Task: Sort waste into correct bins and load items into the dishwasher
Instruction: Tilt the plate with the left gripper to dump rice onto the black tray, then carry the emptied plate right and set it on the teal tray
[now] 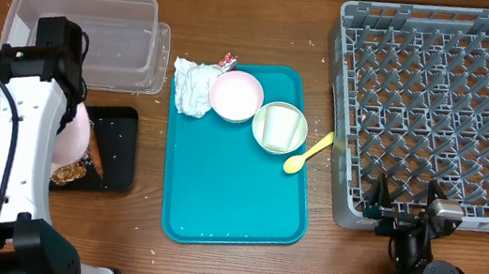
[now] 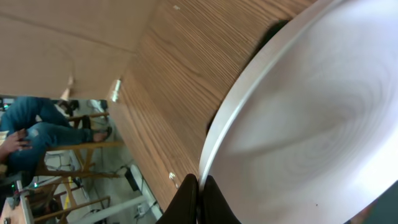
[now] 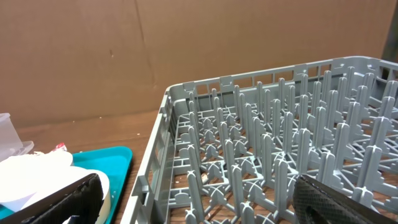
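Note:
My left gripper [image 1: 75, 107] [image 2: 200, 186] is shut on the rim of the large white plate [image 1: 75, 137] [image 2: 311, 124] and holds it tilted on edge over the flat black tray [image 1: 120, 144]. A brown food chunk [image 1: 70, 171] lies at the tray's front left. The clear tub [image 1: 106, 38] stands behind it. On the teal tray [image 1: 236, 202] are a crumpled napkin [image 1: 193, 88], a red-and-white wrapper [image 1: 227, 60], the pink plate [image 1: 236, 95] and the pale green cup [image 1: 279, 127]. The yellow spoon [image 1: 306, 155] lies over the tray's right edge. My right gripper [image 1: 403, 207] [image 3: 199, 214] is open and empty at the front edge of the grey dish rack [image 1: 447, 107] [image 3: 267, 143].
The left arm's white link [image 1: 15, 154] crosses the table's left side and hides part of the black tray. A few white crumbs lie on the wood near the rack's left side. A cardboard wall stands behind the table [image 3: 186, 50].

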### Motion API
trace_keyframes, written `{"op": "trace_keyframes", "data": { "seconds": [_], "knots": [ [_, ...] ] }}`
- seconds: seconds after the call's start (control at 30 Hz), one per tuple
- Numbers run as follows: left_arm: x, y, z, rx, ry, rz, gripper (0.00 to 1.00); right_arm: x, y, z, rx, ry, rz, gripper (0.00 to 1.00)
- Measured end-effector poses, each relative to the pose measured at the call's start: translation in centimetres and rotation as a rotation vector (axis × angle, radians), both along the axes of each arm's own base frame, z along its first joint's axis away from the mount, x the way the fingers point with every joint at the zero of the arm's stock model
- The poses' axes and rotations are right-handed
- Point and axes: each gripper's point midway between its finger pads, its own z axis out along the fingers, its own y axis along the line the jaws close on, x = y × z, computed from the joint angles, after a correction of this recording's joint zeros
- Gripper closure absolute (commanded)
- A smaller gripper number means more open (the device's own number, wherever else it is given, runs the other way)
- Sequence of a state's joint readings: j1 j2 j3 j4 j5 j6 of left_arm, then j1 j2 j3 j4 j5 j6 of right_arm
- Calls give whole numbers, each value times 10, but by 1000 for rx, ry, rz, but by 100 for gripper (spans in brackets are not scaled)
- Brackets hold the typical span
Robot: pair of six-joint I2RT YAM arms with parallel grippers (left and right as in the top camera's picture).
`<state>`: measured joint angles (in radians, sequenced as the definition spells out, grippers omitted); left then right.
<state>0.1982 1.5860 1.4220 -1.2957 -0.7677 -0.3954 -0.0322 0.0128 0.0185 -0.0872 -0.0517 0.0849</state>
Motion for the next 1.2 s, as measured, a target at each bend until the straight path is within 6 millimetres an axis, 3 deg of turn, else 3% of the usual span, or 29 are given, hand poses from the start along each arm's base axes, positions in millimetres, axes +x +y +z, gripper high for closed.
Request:
{"op": "trace_keyframes", "data": {
  "seconds": [0.2, 0.43, 0.57, 0.67, 0.8, 0.93, 1.07, 1.2],
  "knots": [
    [-8, -8, -5, -63, 72, -42, 96, 0, 0, 0, 0, 0, 1, 0],
    [-38, 21, 40, 236, 138, 77, 96, 0, 0, 0, 0, 0, 0, 0],
    [-37, 27, 50, 311, 98, 107, 96, 0, 0, 0, 0, -1, 1, 0],
    [-23, 26, 43, 271, 21, 108, 96, 0, 0, 0, 0, 0, 1, 0],
    [0, 10, 16, 70, -10, 15, 95, 0, 0, 0, 0, 0, 1, 0],
    [0, 2, 8, -1, 22, -28, 96, 0, 0, 0, 0, 0, 1, 0],
    [-24, 6, 25, 62, 73, 48, 96, 0, 0, 0, 0, 0, 1, 0],
    [-38, 13, 58, 158, 37, 131, 96, 0, 0, 0, 0, 0, 1, 0]
  ]
}}
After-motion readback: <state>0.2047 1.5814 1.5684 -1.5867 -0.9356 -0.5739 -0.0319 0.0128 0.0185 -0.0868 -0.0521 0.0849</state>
